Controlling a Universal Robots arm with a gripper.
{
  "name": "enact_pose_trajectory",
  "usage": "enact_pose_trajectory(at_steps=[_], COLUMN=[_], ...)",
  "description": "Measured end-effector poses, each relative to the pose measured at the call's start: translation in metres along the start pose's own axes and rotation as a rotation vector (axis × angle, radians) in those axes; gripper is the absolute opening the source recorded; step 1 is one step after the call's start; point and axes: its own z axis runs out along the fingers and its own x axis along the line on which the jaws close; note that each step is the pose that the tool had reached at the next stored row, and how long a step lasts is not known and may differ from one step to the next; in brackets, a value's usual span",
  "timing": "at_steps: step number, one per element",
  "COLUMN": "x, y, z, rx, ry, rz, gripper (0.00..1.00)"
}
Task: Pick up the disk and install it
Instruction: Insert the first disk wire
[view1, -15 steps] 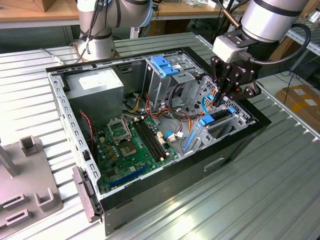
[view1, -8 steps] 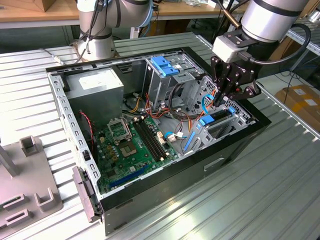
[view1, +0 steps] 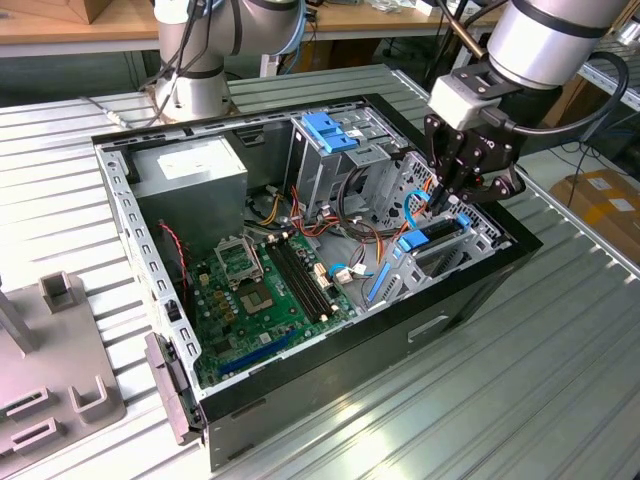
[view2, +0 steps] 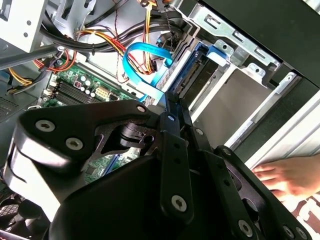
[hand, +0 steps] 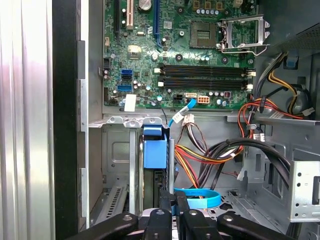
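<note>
The disk (view1: 428, 236) stands on edge in a metal bay at the front corner of the open computer case (view1: 120, 210), on the exterior view's right, with its blue bracket uppermost. In both wrist views the bracket (hand: 153, 147) frames the grey drive (view2: 197, 75) inside the slot. My gripper (view1: 440, 200) hangs just above the disk's upper edge. Its black fingers are pressed together, with their tips (view2: 172, 97) at the bracket's edge beside a blue flat cable (view2: 140, 65). I cannot see whether the tips touch the bracket.
A fixed blue-topped drive cage (view1: 330, 130) stands at the back of the case, with the motherboard (view1: 265, 285) and power supply (view1: 190, 170) beside it. Loose coloured wires (hand: 210, 155) crowd the space next to the bay. A person's hand (view2: 290, 175) rests outside the case wall.
</note>
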Motion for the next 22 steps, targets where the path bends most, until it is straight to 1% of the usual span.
enact_pose_trajectory(at_steps=[1,3,4,9,10,11,12,13,16,22], x=[0.0012,0.0023,0.0023,0.0024,0.0025,0.0025,0.0025,0.0025,0.0029,0.0029], y=[0.0,0.0,0.0,0.0,0.0,0.0,0.0,0.0,0.0001,0.0001], z=[0.0,0.0,0.0,-0.0001,-0.0001,-0.0001,-0.0001,-0.0001,0.0006,0.0009], rx=[0.0,0.0002,0.0002,0.0002,0.0002,0.0003,0.0004,0.0004,0.0004,0.0004], ry=[-0.0012,-0.0106,-0.0122,-0.0126,-0.0164,-0.0243,-0.0284,-0.0295,-0.0301,-0.0302], rz=[0.0,0.001,0.001,0.001,0.001,0.001,0.001,0.001,0.001,0.001], gripper=[0.16,0.16,0.16,0.16,0.16,0.16,0.16,0.16,0.16,0.16])
